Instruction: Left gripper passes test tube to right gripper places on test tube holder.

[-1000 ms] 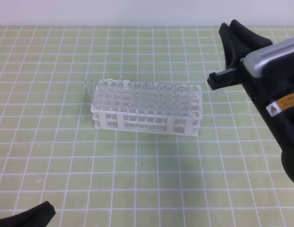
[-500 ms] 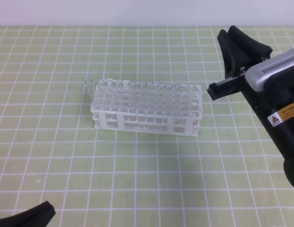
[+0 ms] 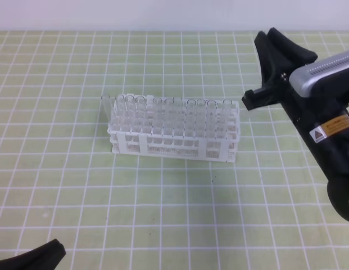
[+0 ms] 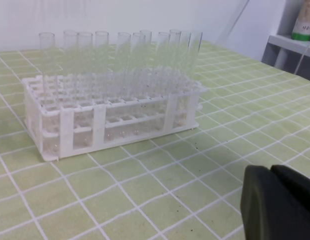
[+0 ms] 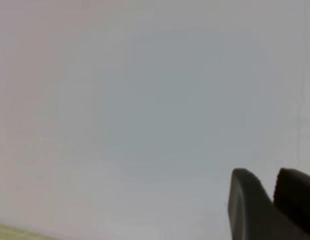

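Note:
The white test tube holder (image 3: 173,143) stands mid-table with several clear test tubes (image 3: 192,115) upright in it; one stands at its far left end (image 3: 105,108). The left wrist view shows the holder (image 4: 102,125) and its tubes (image 4: 124,62) from low down. My right gripper (image 3: 268,34) hangs raised to the right of the holder, fingers pointing up and away. Its jaws stand narrowly apart with nothing seen between them (image 5: 272,179). My left gripper (image 3: 50,250) rests low at the near left corner, shut and empty (image 4: 271,172). Neither gripper holds a tube.
A green mat with a white grid (image 3: 163,214) covers the table. A pale wall runs along the far edge. In the left wrist view, a shelf with a bottle (image 4: 304,22) shows at the far right.
My right gripper has swung slightly left toward the holder and tilted. The left gripper, the holder and the tubes have not moved.

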